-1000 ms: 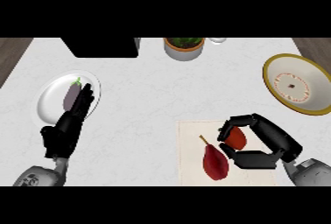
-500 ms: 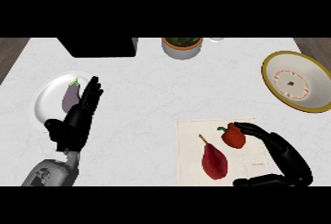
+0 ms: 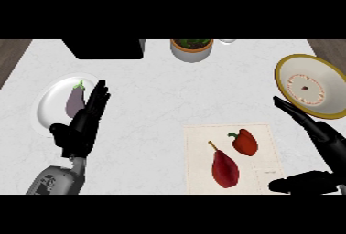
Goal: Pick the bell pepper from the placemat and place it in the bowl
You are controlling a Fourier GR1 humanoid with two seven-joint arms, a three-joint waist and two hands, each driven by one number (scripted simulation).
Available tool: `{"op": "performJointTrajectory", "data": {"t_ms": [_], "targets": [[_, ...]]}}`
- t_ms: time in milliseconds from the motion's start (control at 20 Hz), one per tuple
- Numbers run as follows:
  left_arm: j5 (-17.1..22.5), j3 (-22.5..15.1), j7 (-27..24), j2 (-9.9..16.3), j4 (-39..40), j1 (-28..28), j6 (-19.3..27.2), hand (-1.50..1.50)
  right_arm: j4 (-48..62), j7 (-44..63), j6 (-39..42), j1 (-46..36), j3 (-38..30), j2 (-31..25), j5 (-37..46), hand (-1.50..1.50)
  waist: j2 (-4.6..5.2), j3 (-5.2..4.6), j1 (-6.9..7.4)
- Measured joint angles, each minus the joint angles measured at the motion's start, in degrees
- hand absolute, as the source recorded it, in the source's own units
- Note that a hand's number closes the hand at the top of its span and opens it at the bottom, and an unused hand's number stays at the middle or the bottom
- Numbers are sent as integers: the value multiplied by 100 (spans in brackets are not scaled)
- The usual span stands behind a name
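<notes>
- Whereas half a second ago the right hand [image 3: 317,137] was curled close against the bell pepper [image 3: 245,141], it is now drawn off to the right, fingers straight and released; the pepper is left lying on the placemat [image 3: 202,155], ungrasped, well apart from the bowl [image 3: 283,68].
- A fresh approach is judged necessary.
- The left hand [image 3: 84,123] is held open beside the plate [image 3: 47,103].
- The right forearm is cut off at the view's edge.

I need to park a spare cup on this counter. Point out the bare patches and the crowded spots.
Bare counter lies between the plate with the eggplant and the bowl, above the placemat. The placemat is crowded: bell pepper, a longer red pear, right hand alongside. The left hand overlaps the plate.
</notes>
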Motion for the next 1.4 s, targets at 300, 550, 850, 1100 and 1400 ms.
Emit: {"op": "performJointTrajectory", "data": {"t_ms": [300,550,850,1100,1400], "targets": [[-61,83,169,-63,-39,-108,-55,0,-221,1370,324,-286,176,-192,239,-150,5,-1,37],[-144,122,23,-188,121,-84,-110,0,28,2222,758,-691,381,-237,481,-150,13,0,58],[-255,275,66,-229,45,-1,-270,0,464,2251,1186,-676,467,8,1000,-150,12,4,47],[-390,434,-33,-371,168,11,-426,0,1110,1679,1567,-693,254,294,1340,-150,12,6,42],[-558,512,102,-455,-67,174,-515,0,1059,1397,2076,-489,-204,455,1130,-150,8,5,31]]}}
